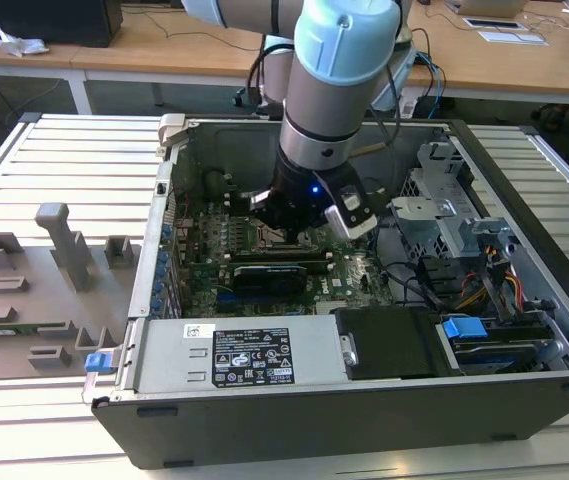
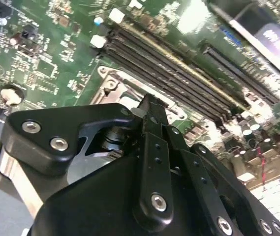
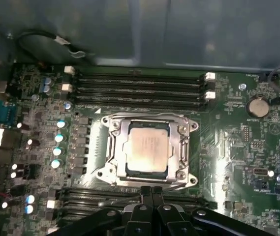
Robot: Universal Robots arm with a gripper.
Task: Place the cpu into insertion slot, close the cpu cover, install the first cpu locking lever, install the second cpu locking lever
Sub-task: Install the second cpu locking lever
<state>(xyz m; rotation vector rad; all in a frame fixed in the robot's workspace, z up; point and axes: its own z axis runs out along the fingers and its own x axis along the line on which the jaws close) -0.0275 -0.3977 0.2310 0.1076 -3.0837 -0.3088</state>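
Pale silvery square cpu seated in the metal-rimmed black insertion slot, cover down. Black tool fingers together, empty, just beside it.

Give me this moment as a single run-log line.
cpu: seated in insertion slot | cover: down around chip | pincer: shut, empty, beside the slot

**The count inside the case**

One arm over one open computer case. In the first wrist view: one chip sitting in one socket. Four long memory slots beyond it, and there's one round coin battery. One blue drive tab in the exterior view.
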